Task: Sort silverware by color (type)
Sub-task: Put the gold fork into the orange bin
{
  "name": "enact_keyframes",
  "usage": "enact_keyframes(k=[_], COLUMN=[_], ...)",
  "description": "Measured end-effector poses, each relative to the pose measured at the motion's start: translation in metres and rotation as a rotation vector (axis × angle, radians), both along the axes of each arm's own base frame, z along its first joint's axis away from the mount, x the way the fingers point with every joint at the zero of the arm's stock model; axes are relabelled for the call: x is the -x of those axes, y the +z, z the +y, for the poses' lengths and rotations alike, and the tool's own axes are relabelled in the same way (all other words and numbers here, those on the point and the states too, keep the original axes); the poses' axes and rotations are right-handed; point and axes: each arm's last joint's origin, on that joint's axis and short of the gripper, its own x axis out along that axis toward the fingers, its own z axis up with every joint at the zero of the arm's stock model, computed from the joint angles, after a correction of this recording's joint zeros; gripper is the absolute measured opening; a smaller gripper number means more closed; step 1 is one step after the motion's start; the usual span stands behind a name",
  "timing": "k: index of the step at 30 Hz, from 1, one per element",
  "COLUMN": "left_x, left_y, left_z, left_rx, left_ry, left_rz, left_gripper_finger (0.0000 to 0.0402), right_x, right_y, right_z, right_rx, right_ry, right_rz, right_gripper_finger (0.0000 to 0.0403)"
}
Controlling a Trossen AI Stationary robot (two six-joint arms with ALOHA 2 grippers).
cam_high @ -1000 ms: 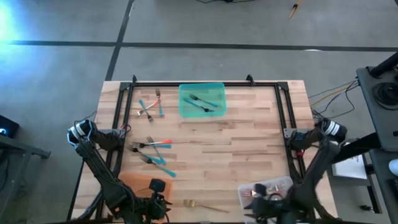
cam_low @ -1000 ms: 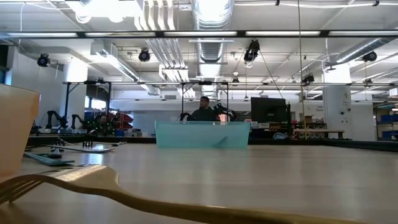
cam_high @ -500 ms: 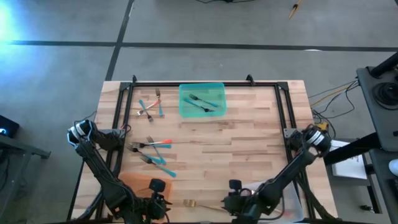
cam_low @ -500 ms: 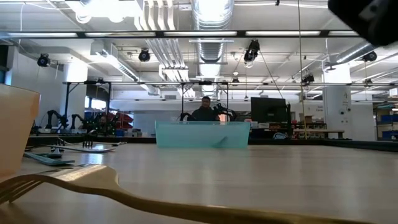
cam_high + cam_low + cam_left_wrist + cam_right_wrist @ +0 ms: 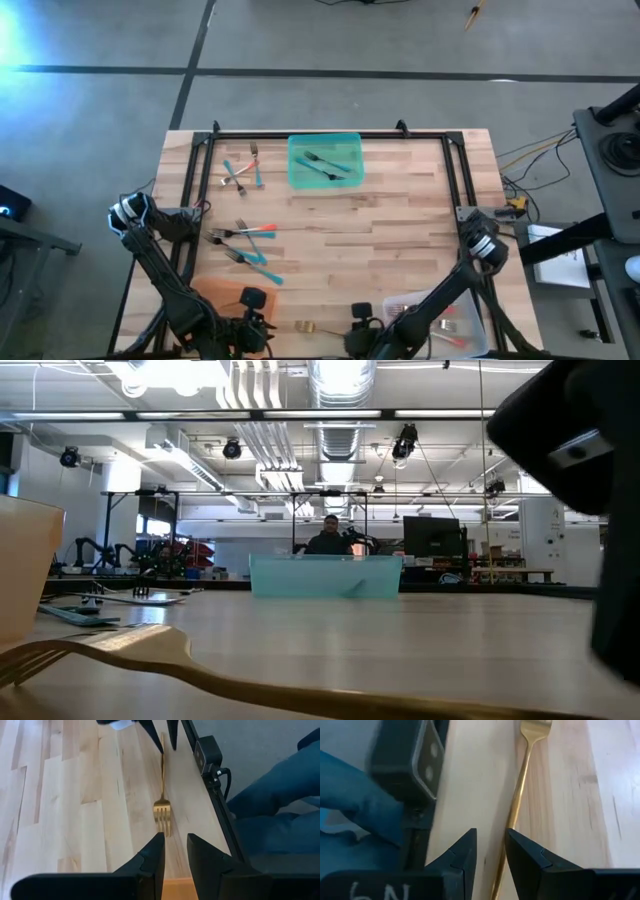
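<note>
The surface [image 5: 400, 230] is pale butcher-block wood, its planks smooth with a soft satin sheen. A black metal frame [image 5: 330, 134] rims it. The gold fork [image 5: 162, 805] near 6 o'clock looks like polished metal, glossy and smooth. The forks [image 5: 245, 232] toward 9 o'clock have bright metal tines with matt teal or coral plastic handles. The teal tray [image 5: 324, 161] at 12 o'clock is translucent plastic; the orange tray [image 5: 215, 292] looks matt plastic. The left hand [image 5: 174, 852] has fingers of dull black plastic.

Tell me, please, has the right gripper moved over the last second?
Yes. In the high view the right gripper has swung leftward along the table's near edge, away from the clear tray and toward the gold fork, which has stayed put.
</note>
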Motion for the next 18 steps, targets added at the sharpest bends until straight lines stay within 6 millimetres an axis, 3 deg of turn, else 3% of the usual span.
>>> enact_keyframes(k=[7,18], left_x=[0.0,0.001], left_y=[0.0,0.0], left_z=[-0.001,-0.002], left_rx=[0.028,0.06], left_ry=[-0.006,0.021], left_rz=[0.02,0.022], left_gripper_finger=[0.0065,0.0065], right_x=[-0.019,-0.027], right_y=[-0.002,-0.008], right_z=[-0.006,-0.015], right_rx=[0.008,-0.075], right_ry=[-0.035,-0.09], right_rz=[0.004,0.065], right_gripper_finger=[0.0093,0.0093])
